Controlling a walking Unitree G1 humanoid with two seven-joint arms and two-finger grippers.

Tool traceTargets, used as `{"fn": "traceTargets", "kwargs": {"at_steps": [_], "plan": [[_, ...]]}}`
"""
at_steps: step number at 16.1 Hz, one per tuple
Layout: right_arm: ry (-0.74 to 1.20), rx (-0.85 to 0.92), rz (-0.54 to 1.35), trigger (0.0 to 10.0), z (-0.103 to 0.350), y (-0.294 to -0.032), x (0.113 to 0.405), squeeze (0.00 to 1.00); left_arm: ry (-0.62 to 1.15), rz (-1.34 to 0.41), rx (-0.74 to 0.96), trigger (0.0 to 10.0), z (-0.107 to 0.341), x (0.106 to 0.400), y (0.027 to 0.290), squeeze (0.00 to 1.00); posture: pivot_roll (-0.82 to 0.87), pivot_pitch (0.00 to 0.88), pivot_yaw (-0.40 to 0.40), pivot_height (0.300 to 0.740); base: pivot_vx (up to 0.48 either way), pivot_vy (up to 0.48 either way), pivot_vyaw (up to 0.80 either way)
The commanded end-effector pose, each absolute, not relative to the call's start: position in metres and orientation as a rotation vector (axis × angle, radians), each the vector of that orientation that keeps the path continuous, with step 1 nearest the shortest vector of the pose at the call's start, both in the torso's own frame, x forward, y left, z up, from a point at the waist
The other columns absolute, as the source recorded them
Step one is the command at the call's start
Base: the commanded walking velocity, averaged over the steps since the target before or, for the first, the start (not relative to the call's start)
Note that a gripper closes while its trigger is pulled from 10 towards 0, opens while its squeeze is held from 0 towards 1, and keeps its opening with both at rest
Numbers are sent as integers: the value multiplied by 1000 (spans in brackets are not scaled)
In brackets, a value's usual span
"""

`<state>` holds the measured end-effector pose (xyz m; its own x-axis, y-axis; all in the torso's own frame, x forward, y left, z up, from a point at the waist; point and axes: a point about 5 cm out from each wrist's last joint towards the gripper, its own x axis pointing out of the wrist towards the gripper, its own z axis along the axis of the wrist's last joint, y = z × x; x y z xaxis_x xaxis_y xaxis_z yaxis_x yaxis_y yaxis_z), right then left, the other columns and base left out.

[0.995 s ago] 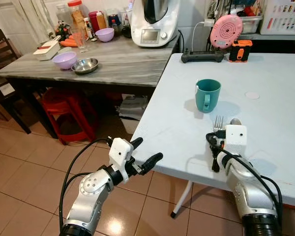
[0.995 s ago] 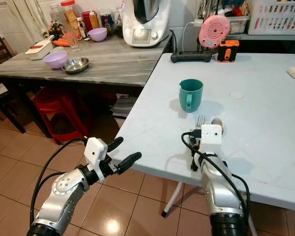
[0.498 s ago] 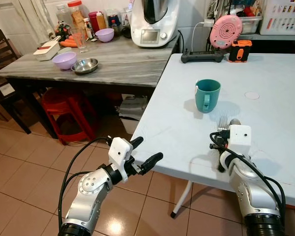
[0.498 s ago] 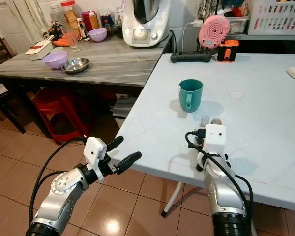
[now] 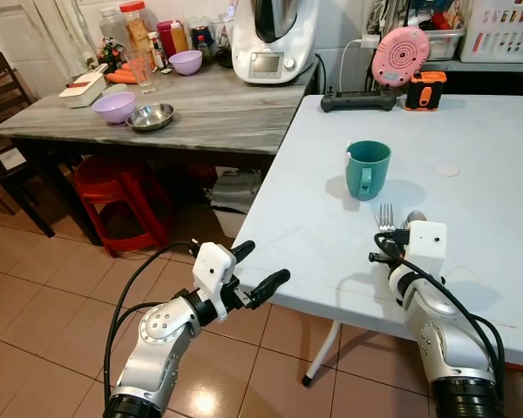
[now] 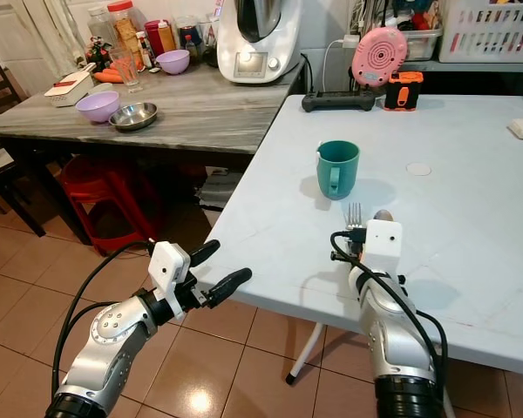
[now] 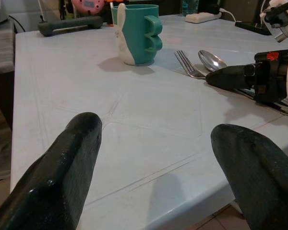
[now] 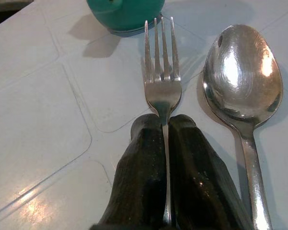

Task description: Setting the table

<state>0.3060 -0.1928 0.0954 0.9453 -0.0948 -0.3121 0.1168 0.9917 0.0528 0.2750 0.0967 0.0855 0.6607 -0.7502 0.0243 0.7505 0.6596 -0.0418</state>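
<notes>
A steel fork lies flat on the white table, with a steel spoon alongside it on the right. My right gripper is shut on the fork's handle just behind the tines, low over the table near its front edge. A teal mug stands upright a little beyond the fork's tines. My left gripper is open and holds nothing, hovering over the floor just off the table's left front corner; from its wrist the mug and both utensils show across the tabletop.
A grey counter adjoins the table on the left, carrying purple bowls, a steel bowl, jars and a kitchen machine. A red stool sits beneath it. A dark dumbbell and orange device lie at the table's far edge.
My right wrist shifted slightly right, and the fork's tines stayed in view. The fork stays on the table. The left arm has not moved.
</notes>
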Motion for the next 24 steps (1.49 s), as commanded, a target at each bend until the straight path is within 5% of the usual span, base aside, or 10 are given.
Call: {"fn": "traceTargets", "kwargs": {"at_steps": [1,7,8,9,24], "plan": [[385,118,-105,0,83,-184,302,0,-22,-816,-7,10000,89,280,103,0,-91,0,144,740,0,0,0],[141,127,-119,0,129,-170,298,0,-54,-482,-42,10000,95,301,134,0,-93,0,139,740,0,0,0],[133,133,-128,2863,130,-170,296,0,-51,-455,-58,10000,94,302,136,0,-94,0,139,740,0,0,0],[88,117,-145,10000,135,-168,290,0,-30,-372,-102,10000,92,306,142,0,-97,0,141,740,0,0,0],[0,64,-162,10000,142,-166,292,0,-39,-393,-127,10000,91,309,132,0,-98,0,151,740,0,193,-262]]}}
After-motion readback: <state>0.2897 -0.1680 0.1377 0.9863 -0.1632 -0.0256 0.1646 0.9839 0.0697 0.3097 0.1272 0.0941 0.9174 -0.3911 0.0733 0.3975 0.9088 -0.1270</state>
